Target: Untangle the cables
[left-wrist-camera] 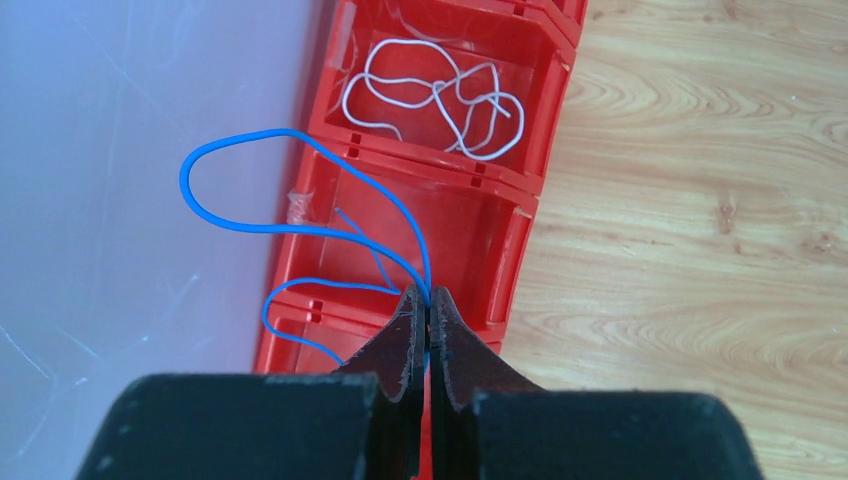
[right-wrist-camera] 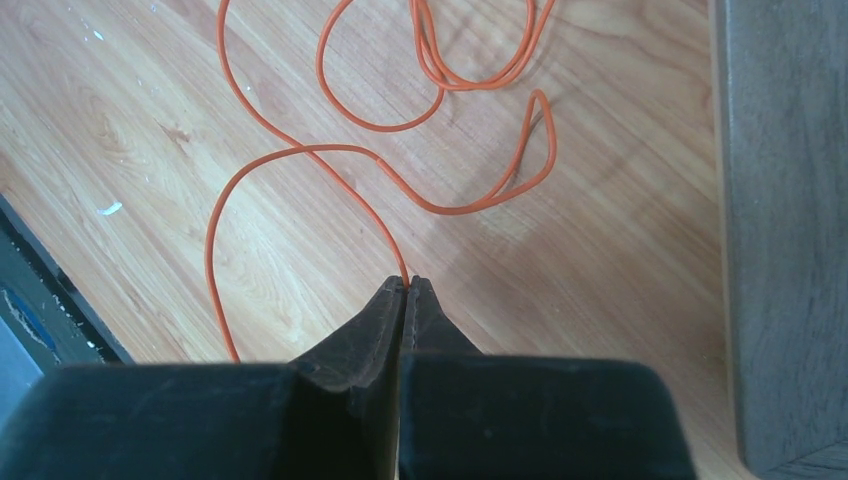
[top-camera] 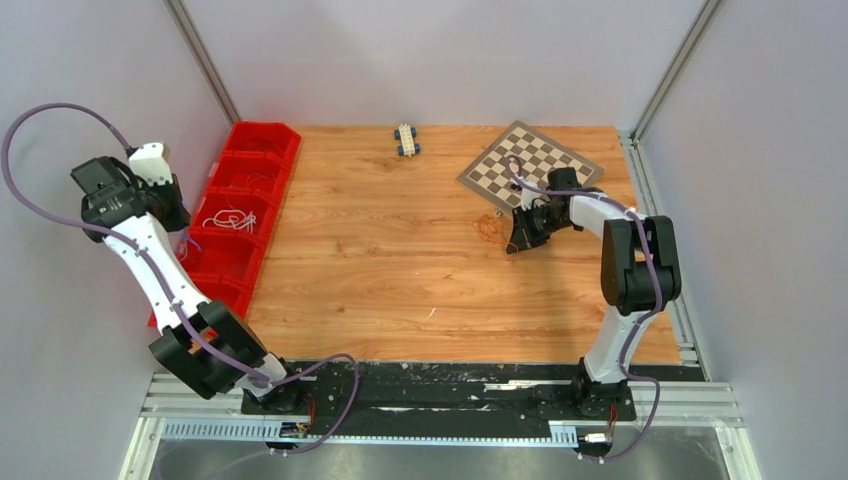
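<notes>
Pale grey walls (top-camera: 430, 50) close in the far, left and right sides, with slim metal posts running up from the two far corners. Below them sits the light wooden table (top-camera: 400, 270), grain running side to side, a few small white flecks near its near edge. Along that near edge lies a black base strip (top-camera: 450, 385) where both arms are bolted.

Down the left edge runs a row of red plastic bins (top-camera: 262, 140). Near the far right corner a brown-and-cream chessboard (top-camera: 530, 160) lies turned at an angle. At the middle of the far edge, a small blue-and-white toy piece (top-camera: 406, 139); too small to tell more.

Over to the left gripper (left-wrist-camera: 428, 295): jaws pressed together, pinching a thin blue cable (left-wrist-camera: 250, 140) above the bins. Its loops arch out past the bins' left rim, and one strand dips into the compartment below.

One compartment farther back, a thin white cable (left-wrist-camera: 440, 95) lies in a loose tangle on the bin floor.

The right gripper (right-wrist-camera: 406, 285) is low over the wood beside the chessboard's near corner, jaws clamped on a thin orange cable (right-wrist-camera: 440, 200). That cable sprawls flat on the table in open loops, spreading away from the fingertips.
</notes>
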